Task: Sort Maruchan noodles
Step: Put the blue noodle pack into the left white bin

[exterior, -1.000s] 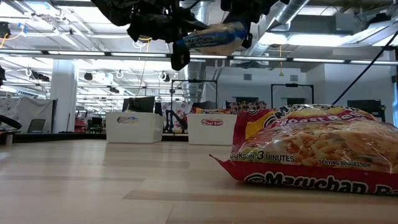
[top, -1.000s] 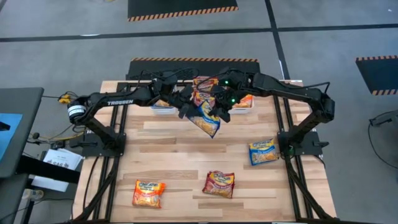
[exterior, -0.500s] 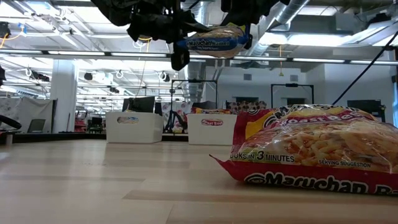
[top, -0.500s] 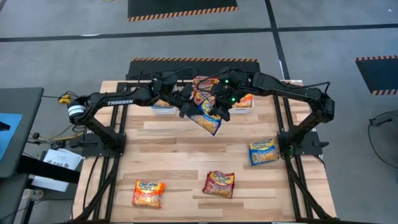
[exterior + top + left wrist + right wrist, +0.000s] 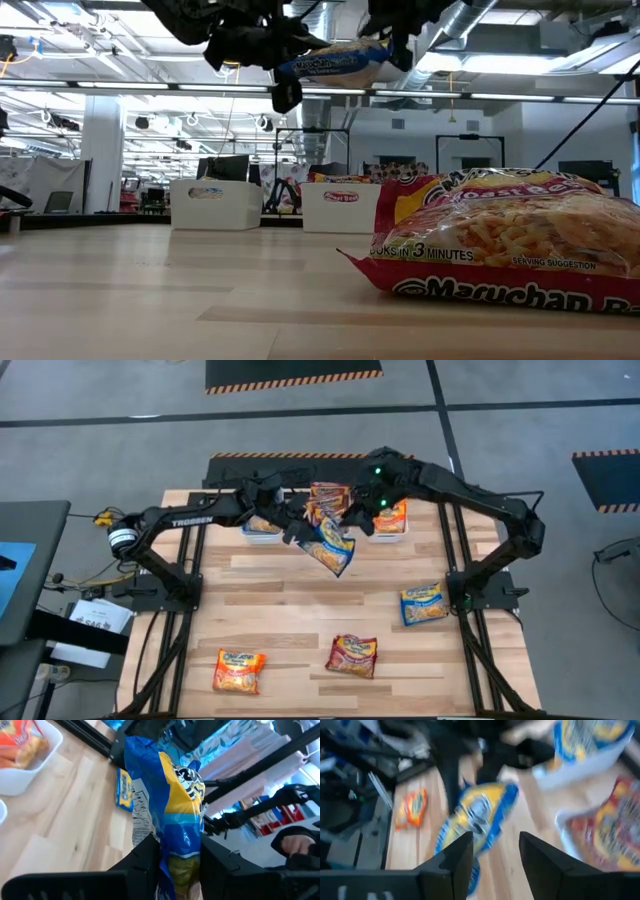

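Blue noodle packet (image 5: pixel 331 550) hangs mid-air near far bins (image 5: pixel 262 534), pinched at 1 end by left gripper (image 5: pixel 176 865). Right gripper (image 5: pixel 495 851) jaws apart, empty, just beside. Packet looks light, crinkly, slick w/ brittle contents; best gripped at the sealed edge.

I read "TROSSEN" on left arm (image 5: pixel 190 522) | "Maruchan" and "COOKS IN 3 MINUTES", "SERVING SUGGESTION" on near maroon packet (image 5: pixel 500 238) | "Maruchan" on raised blue packet (image 5: pixel 335 64) | other print unreadable.
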